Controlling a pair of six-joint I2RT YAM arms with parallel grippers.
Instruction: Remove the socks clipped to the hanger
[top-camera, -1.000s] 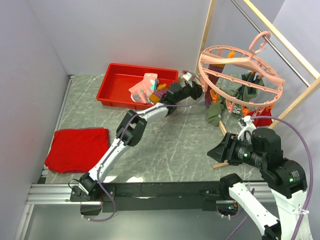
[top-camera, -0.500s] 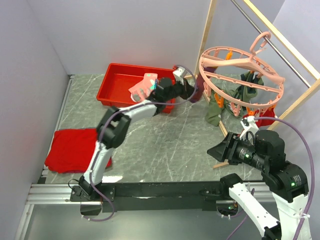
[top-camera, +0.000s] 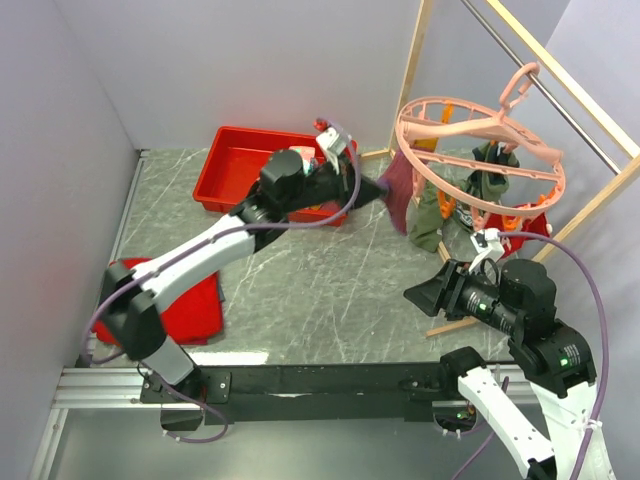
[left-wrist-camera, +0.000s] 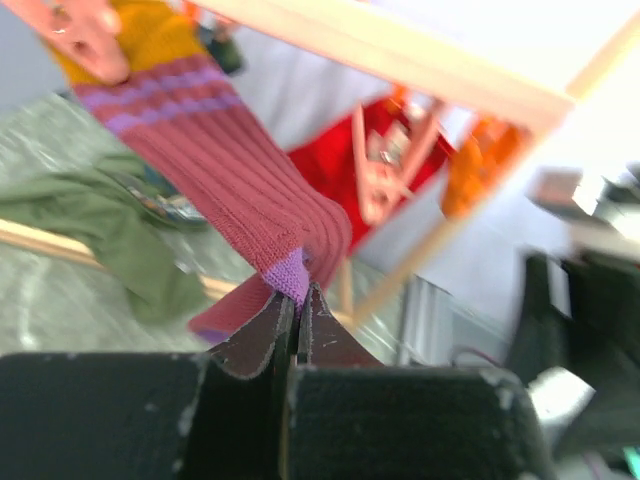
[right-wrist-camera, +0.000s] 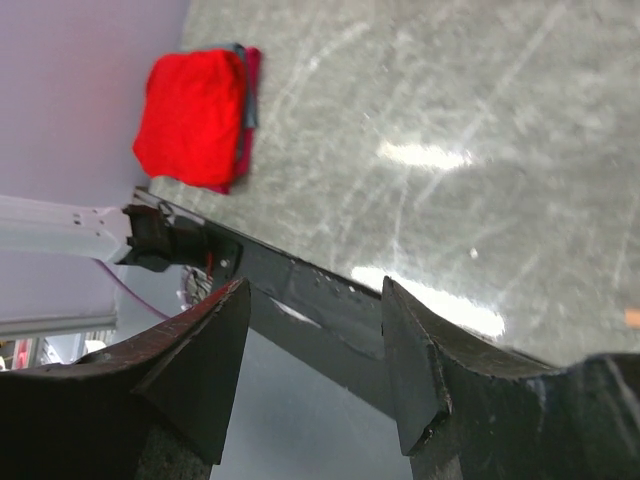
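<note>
Pulled back toward the bin (top-camera: 232, 172) since a second ago, the left gripper (top-camera: 374, 187) has gone from part open to fully closed. It now draws the maroon sock (top-camera: 397, 196) out sideways from the hanger (top-camera: 478, 128), whose ring tips lower on that side. The right gripper (top-camera: 416, 293) has shifted a little leftward with its gap unchanged.

From above, the left fingers blur into the sock's end. The left wrist view shows them pressed together on its purple toe, with the ribbed maroon sock (left-wrist-camera: 222, 158) stretched taut up to a pink clip (left-wrist-camera: 82, 38). That view shows the sock's mustard cuff (left-wrist-camera: 152, 30) at the same clip. The olive sock (left-wrist-camera: 112, 232) hangs slack below, and an orange clip (left-wrist-camera: 474, 172) shows past the wooden frame (left-wrist-camera: 420, 62).

The right wrist view looks down at the table (right-wrist-camera: 480, 110). The right gripper (right-wrist-camera: 312, 305) has its fingers well apart with nothing between them, and the cloth (right-wrist-camera: 194, 115) lies near the far edge. From above, the left arm covers half of that cloth (top-camera: 196, 302).

On the hanger in the top view there are four socks: maroon, the olive sock (top-camera: 430, 222), a dark green sock (top-camera: 491, 178) and a red sock (top-camera: 527, 226). There are two arms, one bin and one cloth. The left arm hides part of what lies in the bin.
</note>
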